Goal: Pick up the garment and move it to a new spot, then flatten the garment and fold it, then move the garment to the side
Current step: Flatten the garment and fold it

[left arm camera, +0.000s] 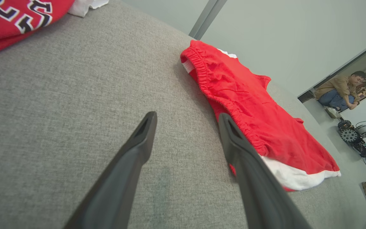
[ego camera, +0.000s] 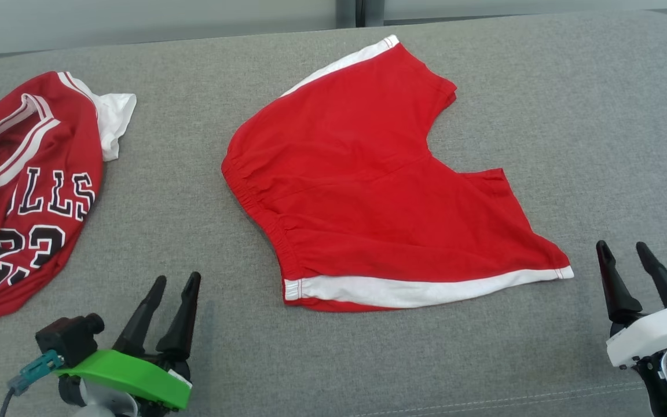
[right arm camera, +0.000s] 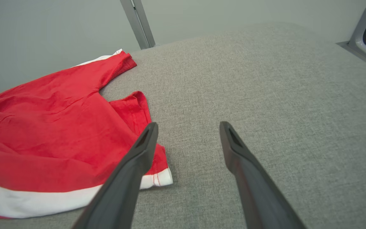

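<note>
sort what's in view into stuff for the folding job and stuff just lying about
For the job: shorts; left gripper and right gripper, both open.
Lying about: jersey; person sitting in the background.

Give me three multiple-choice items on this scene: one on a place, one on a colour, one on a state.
1. In the head view, where does the jersey lie relative to the red shorts?
A) to their right
B) to their left
C) on top of them

2. The side stripe on the shorts is:
A) blue
B) black
C) white

3. The left hand and right hand are:
A) both open and empty
B) both shut on the shorts
C) both shut on the jersey

Answers:
1 B: the jersey sits apart, at the left end of the grey table.
2 C: a white band runs along the shorts' near edge.
3 A: each hand's fingers stand apart with nothing between them.
</note>
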You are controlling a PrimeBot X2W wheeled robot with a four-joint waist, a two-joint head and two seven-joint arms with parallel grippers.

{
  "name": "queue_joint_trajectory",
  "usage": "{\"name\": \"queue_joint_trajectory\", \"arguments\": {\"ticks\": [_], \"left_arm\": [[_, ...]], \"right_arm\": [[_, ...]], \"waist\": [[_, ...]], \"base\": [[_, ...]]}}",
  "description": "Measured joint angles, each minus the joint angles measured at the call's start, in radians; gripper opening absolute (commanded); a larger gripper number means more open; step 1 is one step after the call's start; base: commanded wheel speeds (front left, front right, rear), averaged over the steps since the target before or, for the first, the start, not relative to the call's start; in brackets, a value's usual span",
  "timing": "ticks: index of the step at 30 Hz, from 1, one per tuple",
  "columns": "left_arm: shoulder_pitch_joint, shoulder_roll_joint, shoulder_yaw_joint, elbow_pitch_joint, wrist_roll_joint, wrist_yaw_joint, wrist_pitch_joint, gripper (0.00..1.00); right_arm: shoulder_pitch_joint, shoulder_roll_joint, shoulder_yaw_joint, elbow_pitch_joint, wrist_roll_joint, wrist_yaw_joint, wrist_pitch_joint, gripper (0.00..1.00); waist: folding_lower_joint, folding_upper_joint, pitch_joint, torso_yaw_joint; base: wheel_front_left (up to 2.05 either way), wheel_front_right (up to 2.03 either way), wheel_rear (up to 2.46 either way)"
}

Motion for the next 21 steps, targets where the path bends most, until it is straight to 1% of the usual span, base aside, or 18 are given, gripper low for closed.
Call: {"name": "queue_joint_trajectory", "arguments": {"ticks": [3, 7, 11, 14, 17, 21], "left_arm": [[0.015, 0.002, 0.067, -0.020, 0.041, 0.000, -0.001, 1.00], [0.036, -0.001, 0.132, -0.043, 0.083, 0.002, -0.001, 1.00], [0.042, -0.002, 0.162, -0.052, 0.148, 0.010, -0.001, 1.00], [0.075, -0.005, 0.184, -0.056, 0.196, 0.010, -0.001, 1.00], [0.099, -0.005, 0.201, -0.070, 0.244, 0.022, -0.001, 1.00], [0.126, -0.003, 0.222, -0.081, 0.273, 0.027, -0.001, 1.00]], "right_arm": [[0.002, -0.041, 0.015, -0.015, -0.096, -0.012, -0.051, 1.00], [0.003, -0.061, 0.034, -0.031, -0.190, -0.049, -0.111, 1.00], [0.012, -0.061, 0.038, -0.037, -0.232, -0.078, -0.119, 1.00], [0.028, -0.043, 0.052, -0.037, -0.248, -0.097, -0.119, 1.00], [0.064, -0.035, 0.065, -0.032, -0.262, -0.107, -0.119, 1.00], [0.078, -0.032, 0.069, -0.031, -0.274, -0.114, -0.119, 1.00]], "waist": [[-0.0001, 0.0000, -0.020, 0.000], [0.0000, 0.0000, -0.047, -0.003], [0.0000, 0.0000, -0.076, -0.006], [0.0000, 0.0000, -0.109, -0.008], [0.0000, 0.0000, -0.143, -0.010], [0.0000, 0.0000, -0.171, -0.011]], "base": [[0.00, 0.00, 0.00], [0.00, 0.00, 0.00], [0.00, 0.00, 0.00], [0.00, 0.00, 0.00], [0.00, 0.00, 0.00], [0.00, 0.00, 0.00]]}}
